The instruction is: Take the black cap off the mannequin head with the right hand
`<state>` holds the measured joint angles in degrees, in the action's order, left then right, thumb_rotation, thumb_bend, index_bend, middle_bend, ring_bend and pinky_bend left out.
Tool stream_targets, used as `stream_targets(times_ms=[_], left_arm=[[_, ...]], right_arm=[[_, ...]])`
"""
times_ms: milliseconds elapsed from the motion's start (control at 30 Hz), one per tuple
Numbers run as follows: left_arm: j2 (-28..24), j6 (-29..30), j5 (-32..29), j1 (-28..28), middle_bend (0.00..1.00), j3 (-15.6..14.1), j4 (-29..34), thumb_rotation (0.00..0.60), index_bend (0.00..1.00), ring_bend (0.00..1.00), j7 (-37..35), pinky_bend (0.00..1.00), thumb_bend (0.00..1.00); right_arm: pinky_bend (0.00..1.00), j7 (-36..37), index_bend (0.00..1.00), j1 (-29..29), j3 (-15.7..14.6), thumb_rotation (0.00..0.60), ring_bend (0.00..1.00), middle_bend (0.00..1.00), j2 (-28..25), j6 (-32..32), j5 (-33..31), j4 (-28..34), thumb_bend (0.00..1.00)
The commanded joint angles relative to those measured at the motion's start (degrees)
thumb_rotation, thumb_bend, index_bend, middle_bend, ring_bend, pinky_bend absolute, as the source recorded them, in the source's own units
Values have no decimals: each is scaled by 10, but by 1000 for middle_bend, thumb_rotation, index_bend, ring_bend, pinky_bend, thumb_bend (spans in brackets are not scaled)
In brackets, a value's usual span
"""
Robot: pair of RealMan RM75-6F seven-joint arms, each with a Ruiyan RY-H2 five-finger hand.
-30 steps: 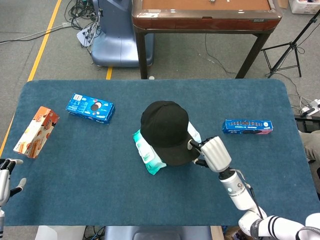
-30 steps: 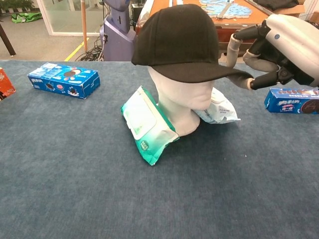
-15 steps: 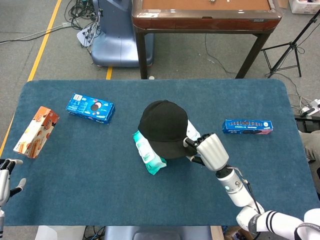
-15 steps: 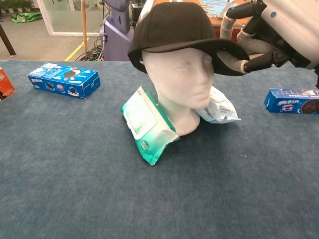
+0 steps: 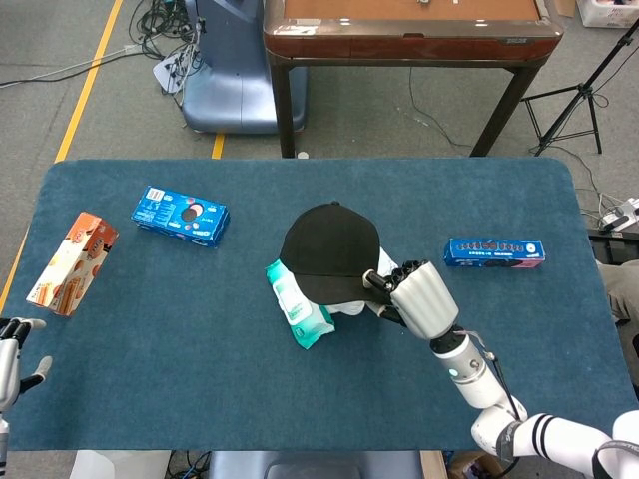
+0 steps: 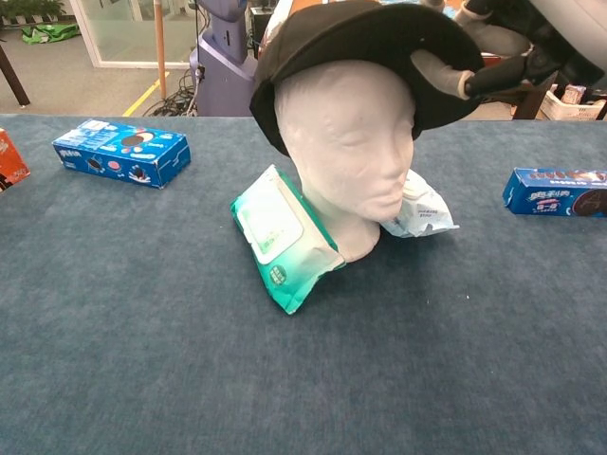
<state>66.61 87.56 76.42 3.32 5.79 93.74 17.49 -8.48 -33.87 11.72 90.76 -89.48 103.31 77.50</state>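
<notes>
The black cap point(image 5: 327, 251) point(image 6: 365, 43) is tipped up at the front, its back still over the crown of the white mannequin head point(image 6: 353, 152) at the table's middle. My right hand point(image 5: 417, 297) point(image 6: 512, 43) pinches the cap's brim from the right, a finger under it and the rest on top. The mannequin's face is fully bare in the chest view. In the head view only a sliver of the mannequin head point(image 5: 349, 305) shows below the cap. My left hand point(image 5: 12, 351) hangs off the table's front left edge, fingers apart, holding nothing.
A green wet-wipes pack point(image 5: 297, 315) point(image 6: 283, 237) leans on the mannequin's left side, a white pouch point(image 6: 417, 209) on its right. A blue biscuit box point(image 5: 494, 252) point(image 6: 560, 191) lies right, another blue box point(image 5: 180, 215) point(image 6: 120, 151) back left, an orange carton point(image 5: 72, 261) far left.
My right hand has raised the brim and pushed it back. The cap has tilted up off the forehead, uncovering the mannequin's whole face.
</notes>
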Motion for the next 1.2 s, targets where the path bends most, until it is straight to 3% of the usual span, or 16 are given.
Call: stream_targets(times_ms=[33,533,1200], left_arm=[[0,0,-1,0,349,0,0,600,347,221,1,466,227],[-2,1,-3,-1,349,1,2,600,346,221,-2,466,228],[1,-3,-7,1,349,1,1,600,346,221,4,466,228]], right_arm=[[1000,-4,716,-4,4,600,1000,1000,-2,4,-3,-2,416],[1000,0,722,-26,20,600,1000,1000,8,10,-24,-58,421],[1000,-11,724,-34,40,600,1000,1000,-24,-13,-38,-48,423]])
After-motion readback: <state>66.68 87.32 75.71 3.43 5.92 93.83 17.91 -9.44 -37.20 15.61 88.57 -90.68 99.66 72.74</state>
